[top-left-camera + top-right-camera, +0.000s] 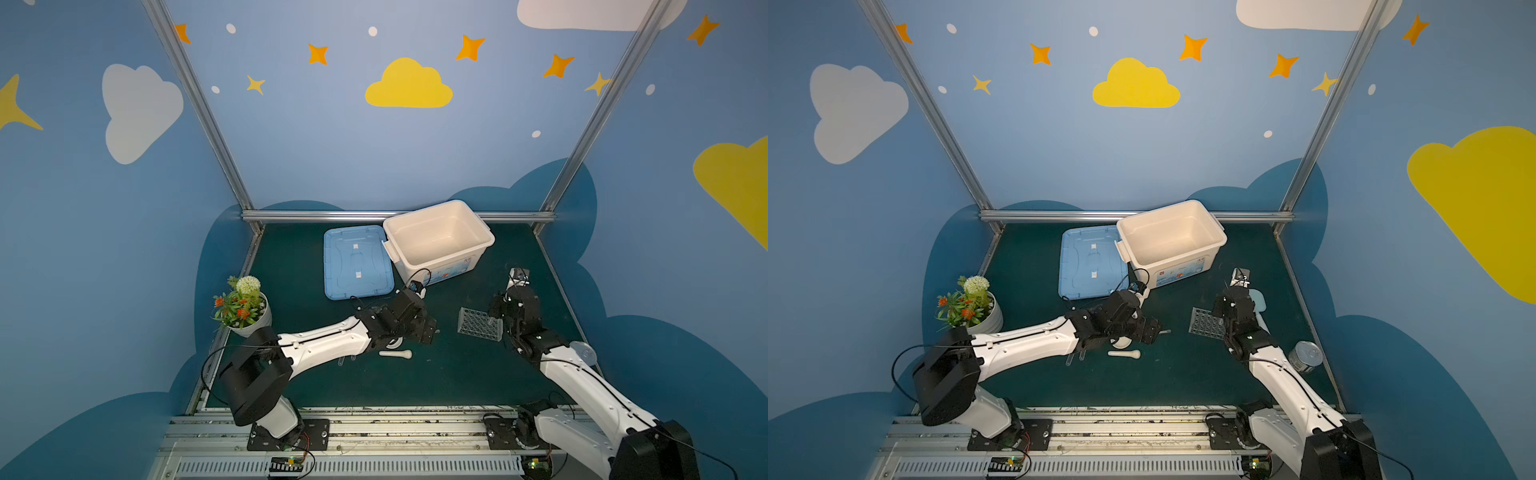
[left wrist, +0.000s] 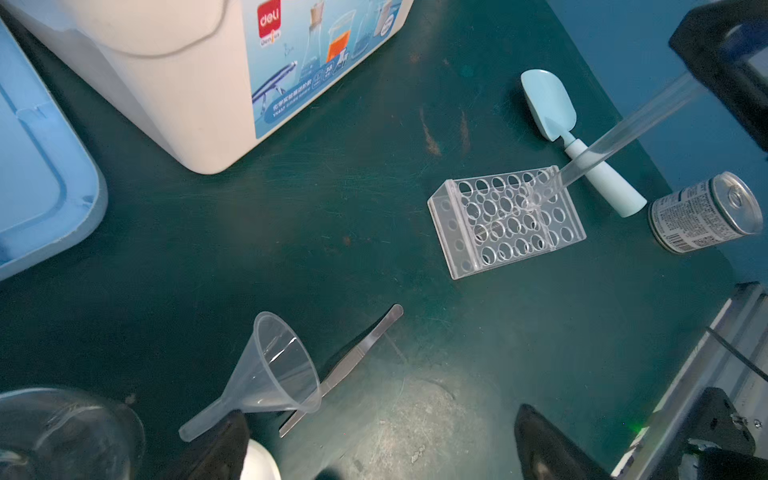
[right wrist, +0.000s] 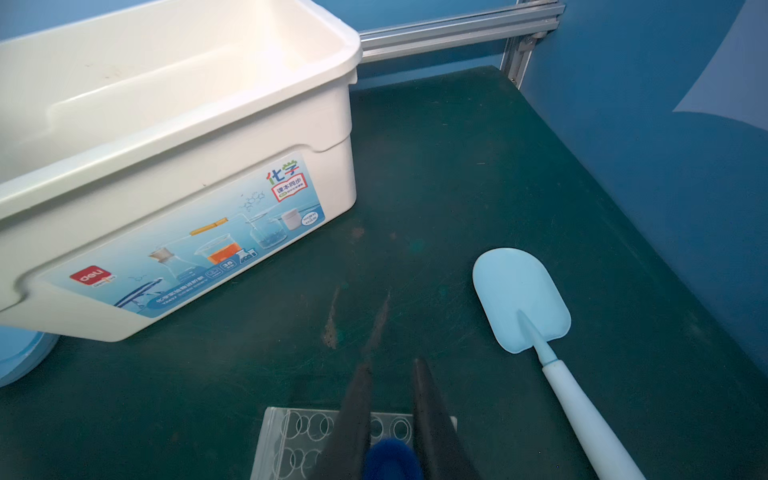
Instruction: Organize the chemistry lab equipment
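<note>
**Tube at rack, not yet seated**

Nearest, at 6 o'clock on the mat: pestle (image 1: 395,354), with spare tubes (image 1: 347,359) poking out from under the left arm at 7.

Just behind: left gripper (image 2: 382,411) spread wide and empty, hanging over funnel (image 2: 274,374), tweezers (image 2: 357,353), flask (image 2: 62,432) and mortar (image 1: 1121,343).

At 3 o'clock: rack (image 2: 498,224), with right gripper (image 3: 392,362) clamped on the blue cap of a tube (image 2: 623,129). Slanted, tip at a hole near the rack's far corner. Cannot tell how deep.

Probably mid-insertion, task well along. Next: stand tube upright, lower straight down, then release, without shoving the light rack.

Farthest, at 12 to 1: open bin (image 1: 486,239), lid (image 1: 357,266) flat beside it at 11.
</note>
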